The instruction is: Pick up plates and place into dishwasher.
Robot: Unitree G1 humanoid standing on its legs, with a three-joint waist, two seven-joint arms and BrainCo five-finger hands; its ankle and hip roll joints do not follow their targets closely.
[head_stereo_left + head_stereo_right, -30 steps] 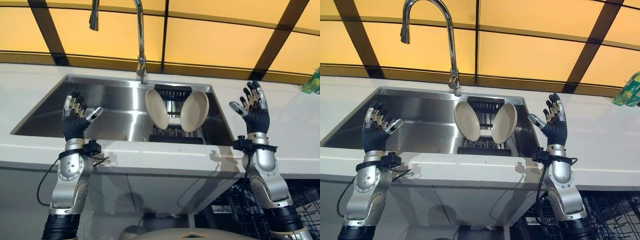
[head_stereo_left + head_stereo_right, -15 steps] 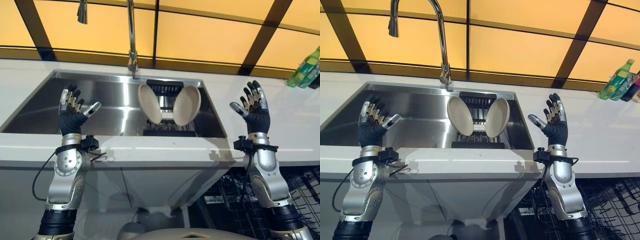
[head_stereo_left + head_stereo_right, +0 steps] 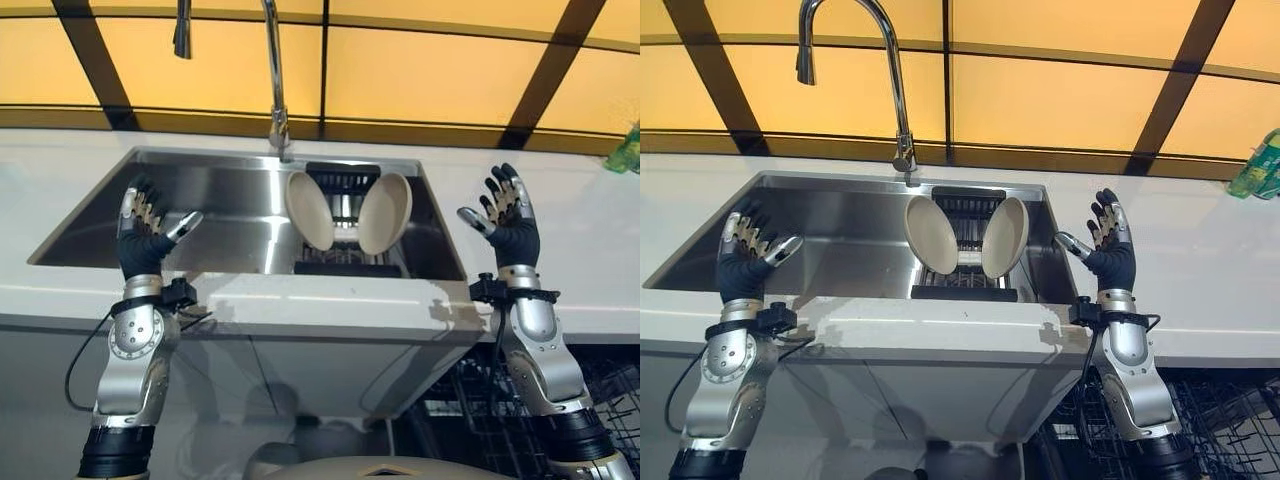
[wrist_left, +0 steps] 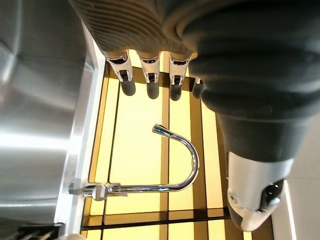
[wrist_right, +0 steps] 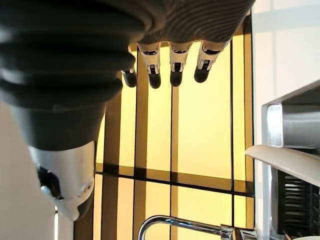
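Note:
Two cream plates stand on edge in a black rack [image 3: 343, 266] inside the steel sink [image 3: 190, 215]: the left plate [image 3: 309, 210] and the right plate [image 3: 385, 213] lean apart in a V. My left hand [image 3: 145, 236] is raised open over the sink's front left, well left of the plates, holding nothing. On the other side, my right hand [image 3: 510, 226] is up and open over the counter just right of the sink, also empty. In the right wrist view the rim of a plate [image 5: 292, 158] shows past my straight fingers [image 5: 172, 65].
A tall chrome faucet [image 3: 274, 85] rises behind the sink, seen too as the faucet [image 4: 170, 170] in the left wrist view. White counter [image 3: 590, 250] surrounds the sink. A black wire dishwasher rack [image 3: 470, 400] sits low at the right. A green bottle [image 3: 1260, 165] stands far right.
The whole picture has shifted, so the camera moved. Both hands remain raised and open, and the plates stay in the rack.

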